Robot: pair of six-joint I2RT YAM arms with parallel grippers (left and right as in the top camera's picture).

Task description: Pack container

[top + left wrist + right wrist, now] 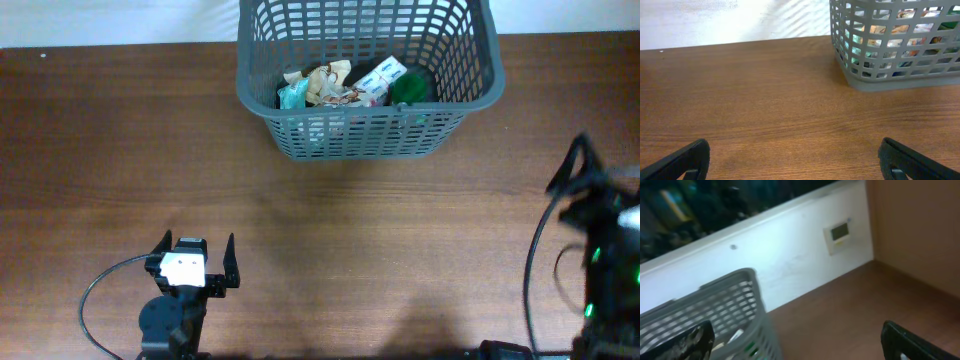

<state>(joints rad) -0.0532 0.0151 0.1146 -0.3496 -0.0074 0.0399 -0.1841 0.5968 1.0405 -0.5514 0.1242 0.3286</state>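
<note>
The container, a large grey lattice basket (360, 135), stands at the far middle of the wooden table. Inside it lie a teal packet (293, 93), a crumpled beige wrapper (328, 85), a white box (381, 78) and a green item (409, 88). My left gripper (197, 240) is open and empty near the front left, well short of the basket (890, 82); its fingers (794, 150) hang over bare wood. My right gripper (575, 175) is at the right edge, blurred. Its fingers (797, 332) are spread wide and hold nothing, with the basket (715, 287) to its left.
A white wall runs behind the table's far edge (715, 42). A small wall panel (839, 231) shows in the right wrist view. Black cables loop beside each arm's base (100, 300).
</note>
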